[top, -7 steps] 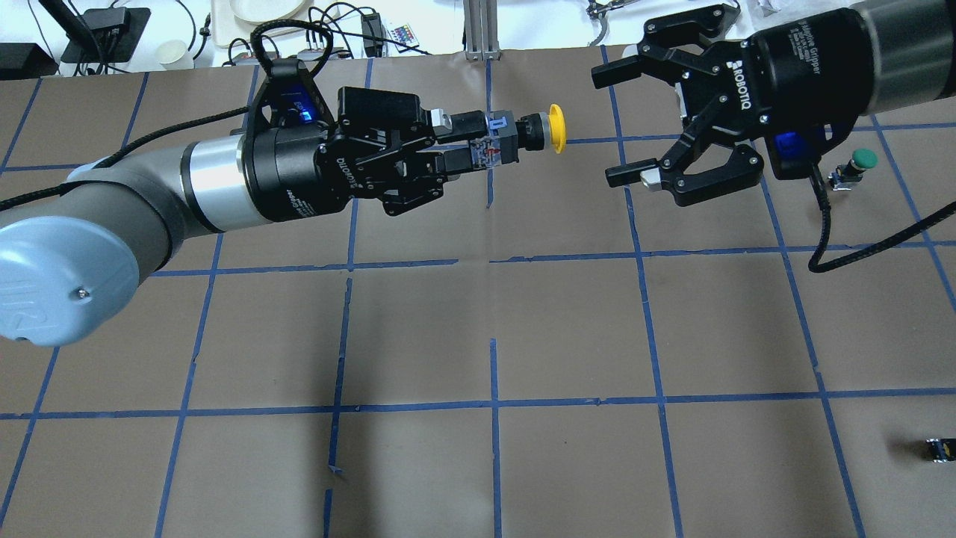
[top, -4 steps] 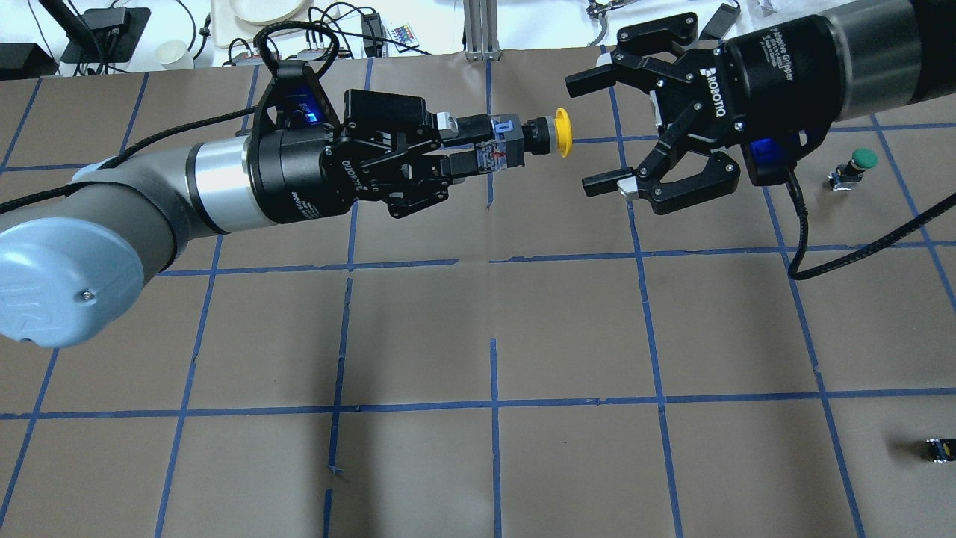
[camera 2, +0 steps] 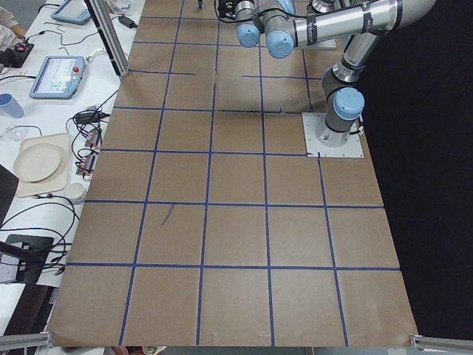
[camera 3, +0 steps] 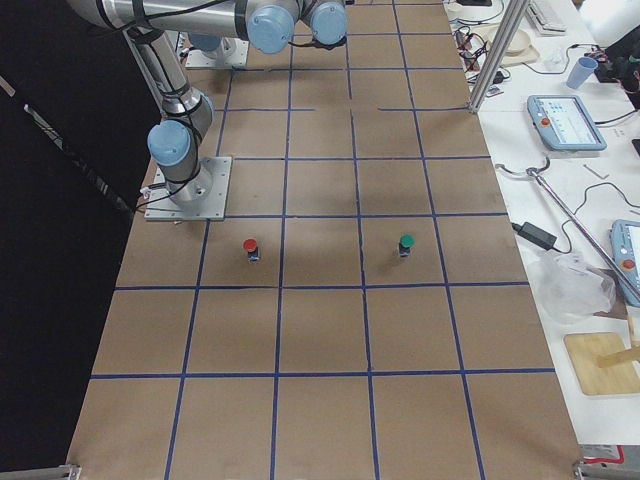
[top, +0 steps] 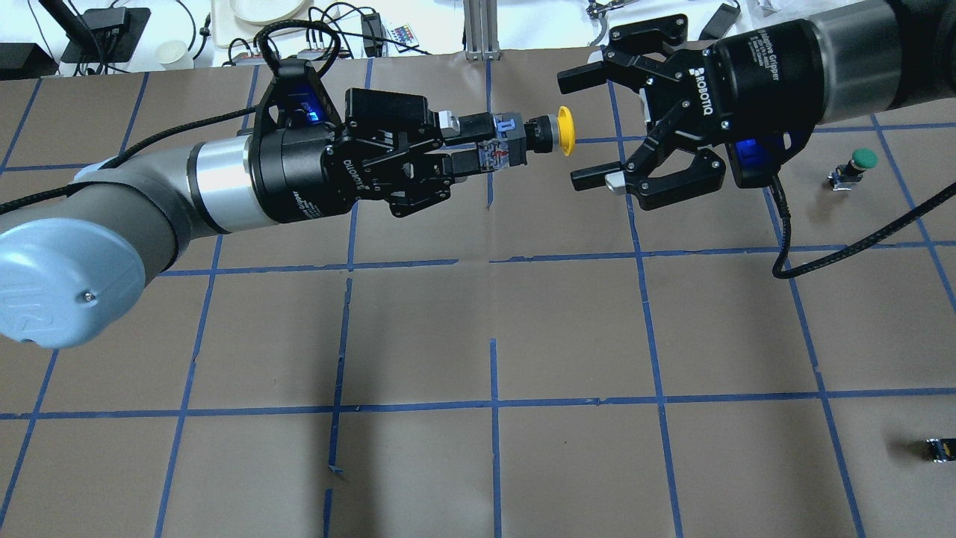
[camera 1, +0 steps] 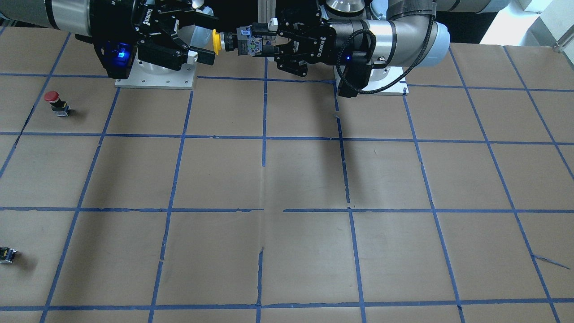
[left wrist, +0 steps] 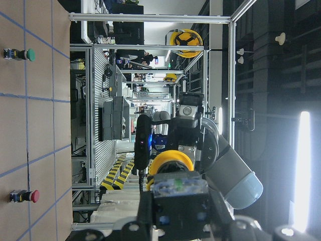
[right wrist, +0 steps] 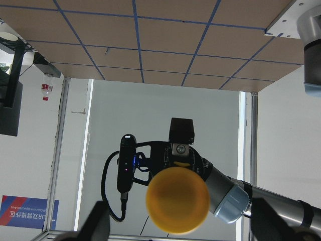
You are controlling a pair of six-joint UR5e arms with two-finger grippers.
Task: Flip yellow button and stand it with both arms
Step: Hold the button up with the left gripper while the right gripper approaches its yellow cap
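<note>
Left gripper (top: 478, 143): clamped on the block body of the yellow button (top: 523, 138). It holds the button in the air well above the table (top: 567, 321), long axis horizontal, cap pointing at the other arm.

Right gripper (top: 575, 128): jaws spread wide and holding nothing. In the overhead view the cap sits at the mouth of the jaws, level with the fingertips and touching neither. The right wrist view shows the cap (right wrist: 177, 200) centred between the two fingers (right wrist: 98, 223).

Step, as we judge it: mid-air handover, receiving side lined up but not yet gripping. The flip and the standing are not yet done.

Next move, our judgement: the right gripper advances slightly along the button's axis, then closes across the cap or the dark collar behind it. Only then should the left let go. Releasing sooner would drop the part.

Materials:
- Cap: smooth glossy yellow plastic, round mushroom dome with a thin rim. It is curved, so flat pads could slip or cock it.
- Collar: black, cylindrical, narrower than the cap.
- Body: grey-black squarish block with small blue and red details. Its flat faces suit the present grip and give a base to stand on.

Further out, a green-capped button (top: 859, 164) and a red-capped button (camera 1: 54, 101) rest on the table's brown paper, which has a blue tape grid.
</note>
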